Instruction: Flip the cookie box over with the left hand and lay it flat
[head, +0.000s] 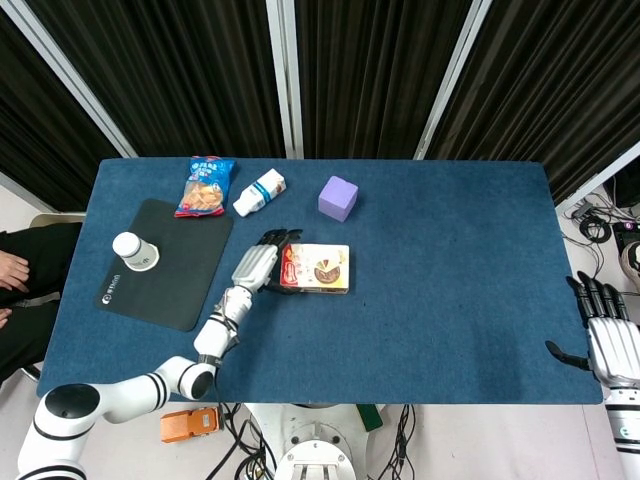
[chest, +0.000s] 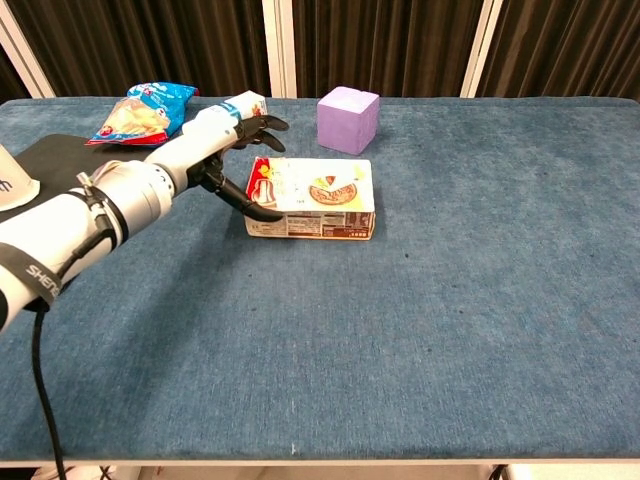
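Cookie box (head: 316, 268) lies flat, long axis left-right, left robot hand (head: 262, 262) at its end.
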